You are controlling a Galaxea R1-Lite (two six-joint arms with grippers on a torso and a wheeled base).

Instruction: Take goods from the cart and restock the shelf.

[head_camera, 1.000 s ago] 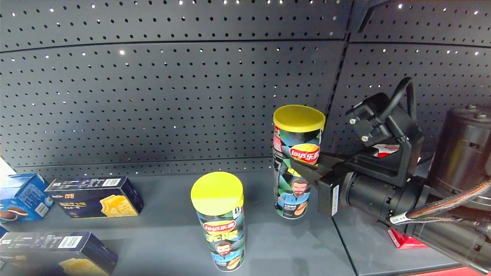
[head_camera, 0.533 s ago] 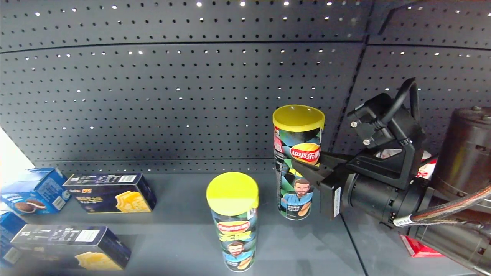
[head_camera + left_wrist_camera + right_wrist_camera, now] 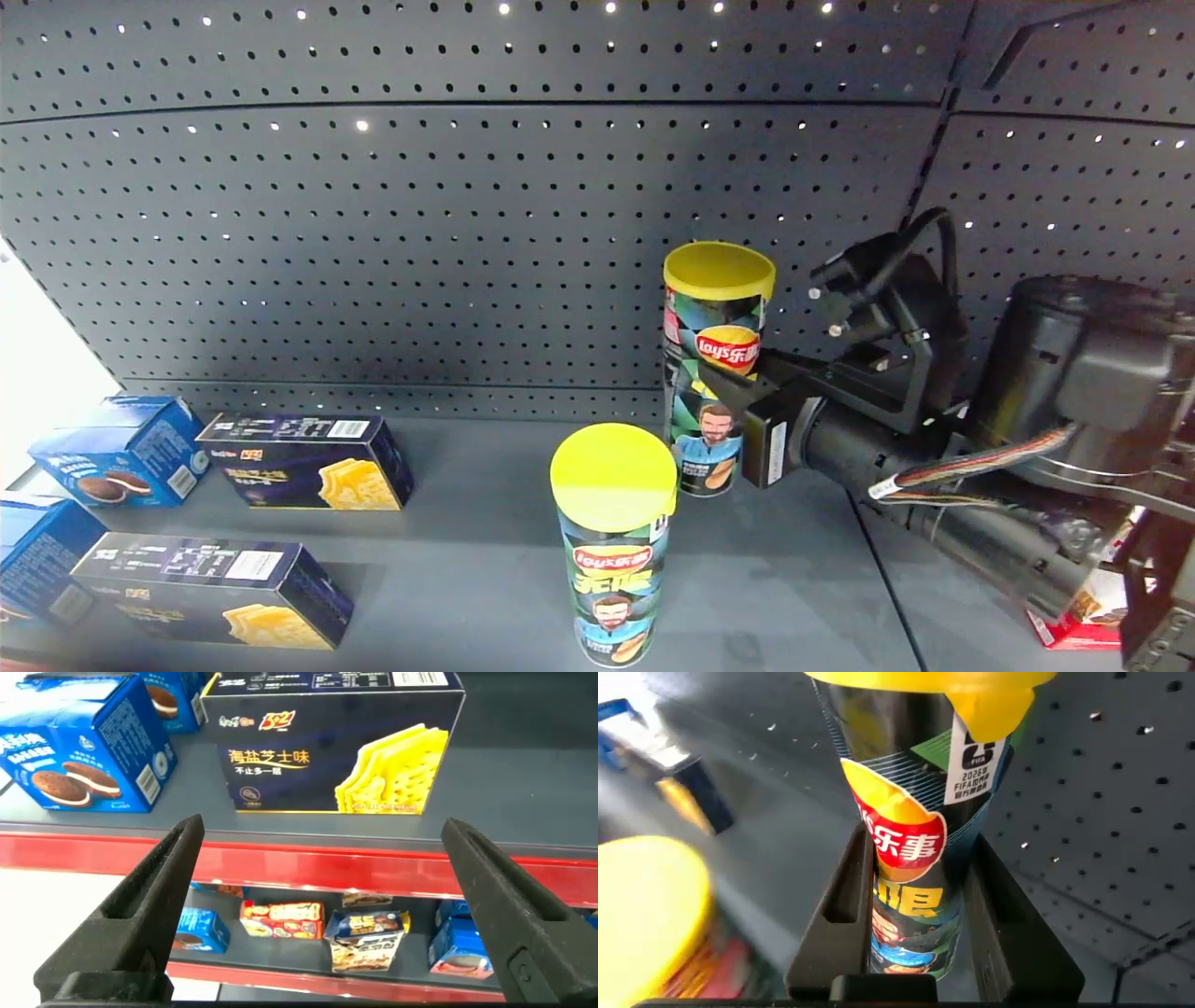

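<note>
Head view: right gripper (image 3: 724,392) is clamped around the rear chip can (image 3: 717,308), upright above the shelf (image 3: 448,560) by the pegboard (image 3: 420,233); front chip can (image 3: 611,551) stands apart from it.

Left wrist view: left gripper (image 3: 322,835) gapes wide, holding nothing, facing 1 cracker box (image 3: 336,751) and 2 cookie boxes, with more packs on the shelf below.

Right wrist view: fingers (image 3: 845,887) press the rear chip can on both sides.

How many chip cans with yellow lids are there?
2. The front can stands near the edge of the shelf; the back can is by the pegboard, gripped by the right end effector. Others may be hidden.
</note>
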